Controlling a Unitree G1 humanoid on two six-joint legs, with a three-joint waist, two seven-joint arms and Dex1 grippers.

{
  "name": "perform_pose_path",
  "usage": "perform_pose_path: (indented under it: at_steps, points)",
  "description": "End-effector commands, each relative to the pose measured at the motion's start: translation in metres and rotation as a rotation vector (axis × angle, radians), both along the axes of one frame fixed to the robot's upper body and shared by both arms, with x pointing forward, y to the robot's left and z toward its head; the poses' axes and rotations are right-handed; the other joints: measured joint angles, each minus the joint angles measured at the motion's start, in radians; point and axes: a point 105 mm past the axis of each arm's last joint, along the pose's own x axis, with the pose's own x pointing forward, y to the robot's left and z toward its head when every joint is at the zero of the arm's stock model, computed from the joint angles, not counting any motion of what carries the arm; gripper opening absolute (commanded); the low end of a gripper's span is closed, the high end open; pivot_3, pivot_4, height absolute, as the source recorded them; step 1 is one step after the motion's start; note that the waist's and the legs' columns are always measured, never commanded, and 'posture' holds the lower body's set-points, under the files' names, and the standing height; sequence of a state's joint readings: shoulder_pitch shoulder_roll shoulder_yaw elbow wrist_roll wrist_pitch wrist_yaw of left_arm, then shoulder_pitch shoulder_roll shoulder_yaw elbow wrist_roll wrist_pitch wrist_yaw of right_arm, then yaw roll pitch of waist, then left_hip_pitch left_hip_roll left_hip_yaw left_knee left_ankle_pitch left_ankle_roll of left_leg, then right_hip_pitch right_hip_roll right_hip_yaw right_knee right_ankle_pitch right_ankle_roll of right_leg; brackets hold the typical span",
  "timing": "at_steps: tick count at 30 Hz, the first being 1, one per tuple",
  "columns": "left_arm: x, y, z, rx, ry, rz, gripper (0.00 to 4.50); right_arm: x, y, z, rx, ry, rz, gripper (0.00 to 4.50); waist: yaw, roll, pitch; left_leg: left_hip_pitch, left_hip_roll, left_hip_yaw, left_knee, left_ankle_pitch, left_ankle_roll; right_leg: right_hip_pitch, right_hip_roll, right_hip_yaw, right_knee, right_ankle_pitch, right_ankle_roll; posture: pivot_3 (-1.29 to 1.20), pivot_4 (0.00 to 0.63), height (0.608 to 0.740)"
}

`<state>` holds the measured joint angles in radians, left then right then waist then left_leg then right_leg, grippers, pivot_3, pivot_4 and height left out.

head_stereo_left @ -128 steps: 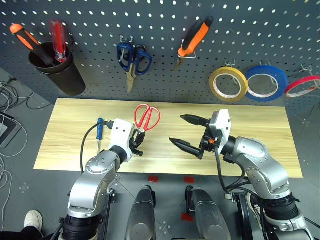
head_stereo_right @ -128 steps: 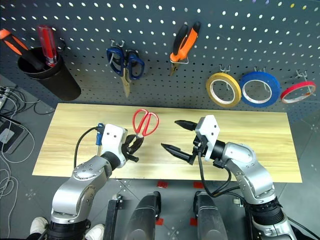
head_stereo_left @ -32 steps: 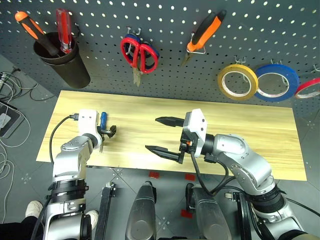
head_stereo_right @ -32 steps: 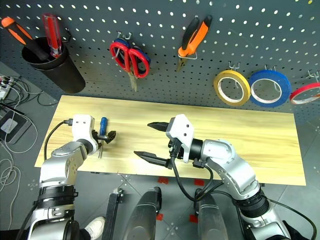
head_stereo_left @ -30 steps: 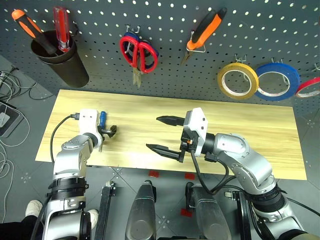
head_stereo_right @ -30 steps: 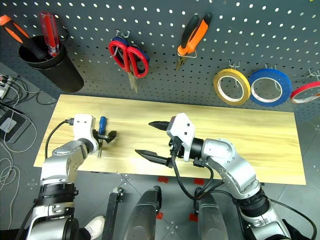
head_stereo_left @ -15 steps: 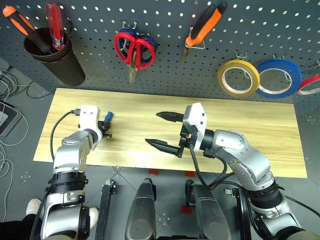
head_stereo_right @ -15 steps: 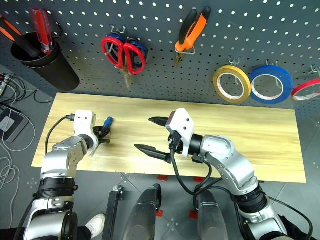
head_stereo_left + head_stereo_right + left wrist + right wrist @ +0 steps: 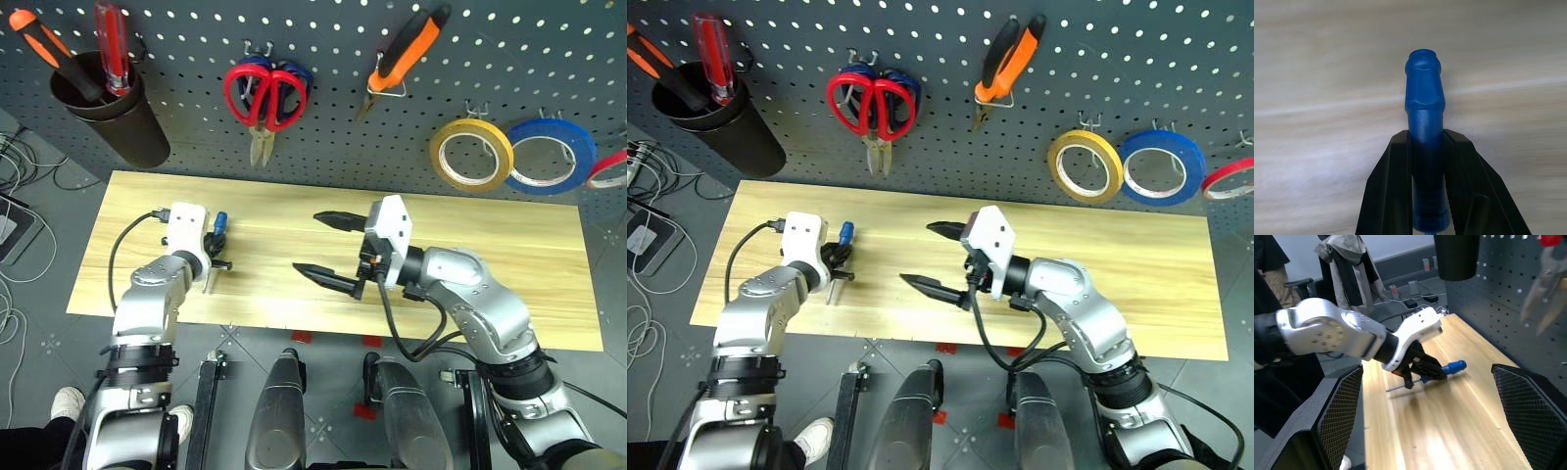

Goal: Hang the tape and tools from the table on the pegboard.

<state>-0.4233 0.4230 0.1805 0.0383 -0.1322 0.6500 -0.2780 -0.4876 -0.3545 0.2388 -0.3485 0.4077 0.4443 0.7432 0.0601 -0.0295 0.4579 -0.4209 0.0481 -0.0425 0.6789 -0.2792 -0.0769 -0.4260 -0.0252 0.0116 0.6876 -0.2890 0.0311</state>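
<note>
Left gripper jaws clamped on blue handle, right gripper jaws spread wide, pointing leftward

Both arms: silver-grey rounded metal shells, black joint bands. White boxy housing at each wrist. Left gripper, right gripper: black tapered fingers. Black cable loops outside each forearm. Right fingers' inner faces mesh-textured.

The right tool's two black mesh-faced fingers stand wide apart. Between them, over the pale wooden counter, the left tool grips a small blue-handled screwdriver, its thin shaft pointing back past the silver arm. Beside the counter rises the dark grey perforated pegboard, with what may be blurred scissor blades.
</note>
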Motion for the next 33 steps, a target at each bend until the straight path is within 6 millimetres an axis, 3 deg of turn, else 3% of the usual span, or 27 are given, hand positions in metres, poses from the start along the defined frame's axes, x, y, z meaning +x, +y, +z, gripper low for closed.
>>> perform_pose_path:
  at_steps: [1, 6, 11, 17, 20, 25, 29, 33]
  points:
    - [-0.013, -0.02, 0.025, 0.075, -0.132, -0.02, 0.55, -0.011, -0.012, 0.011, 0.045, -0.042, 0.009, 4.5, 0.003, -0.001, -0.002, -0.001, 0.0, 0.0, 0.0, 0.0, 0.0, 0.0, -0.003, -0.001, -0.001, 0.0, 0.0, 0.18, 0.363, 0.74]
    - [-0.035, -0.052, 0.05, 0.191, -0.295, -0.046, 0.55, -0.012, -0.022, 0.017, 0.114, -0.021, -0.042, 4.5, 0.006, -0.002, -0.023, -0.004, 0.001, 0.0, -0.001, 0.003, -0.004, -0.001, -0.003, -0.006, -0.003, 0.0, 0.0, 0.19, 0.301, 0.74]
    - [-0.052, -0.069, 0.107, 0.313, -0.583, 0.01, 0.55, -0.005, -0.024, 0.038, 0.258, -0.01, -0.115, 4.5, 0.018, -0.002, -0.065, -0.006, 0.0, -0.004, -0.003, 0.004, -0.007, -0.001, -0.003, -0.01, -0.005, 0.0, -0.001, 0.22, 0.243, 0.74]
    - [-0.057, -0.064, 0.175, 0.373, -0.877, 0.102, 0.55, 0.003, -0.018, 0.055, 0.342, -0.04, -0.144, 4.5, 0.031, -0.002, -0.115, -0.007, -0.001, -0.007, -0.003, 0.004, -0.007, 0.001, 0.001, -0.014, -0.007, 0.0, -0.001, 0.23, 0.207, 0.74]
    - [-0.048, -0.054, 0.215, 0.414, -0.997, 0.14, 0.55, 0.005, -0.014, 0.063, 0.362, -0.075, -0.143, 4.5, 0.048, -0.003, -0.129, -0.007, -0.001, -0.008, -0.003, 0.006, -0.007, 0.002, 0.002, -0.016, -0.006, 0.0, -0.001, 0.24, 0.19, 0.74]
    - [-0.027, -0.044, 0.259, 0.419, -1.111, 0.181, 0.55, 0.008, -0.009, 0.072, 0.397, -0.104, -0.137, 4.5, 0.057, -0.004, -0.153, -0.007, -0.001, -0.009, -0.003, 0.006, -0.007, 0.002, 0.002, -0.018, -0.007, 0.0, -0.001, 0.24, 0.182, 0.74]
    - [-0.008, -0.043, 0.27, 0.397, -1.14, 0.187, 0.55, 0.008, -0.002, 0.075, 0.41, -0.118, -0.126, 4.5, 0.064, -0.004, -0.162, -0.007, -0.001, -0.009, -0.003, 0.006, -0.007, 0.002, 0.003, -0.018, -0.006, 0.0, -0.001, 0.23, 0.17, 0.74]
    - [0.006, -0.044, 0.262, 0.353, -1.12, 0.177, 0.55, 0.007, -0.002, 0.075, 0.409, -0.132, -0.129, 4.5, 0.065, -0.004, -0.17, -0.007, -0.001, -0.009, -0.002, 0.006, -0.007, 0.002, 0.003, -0.018, -0.006, 0.001, -0.001, 0.21, 0.17, 0.74]
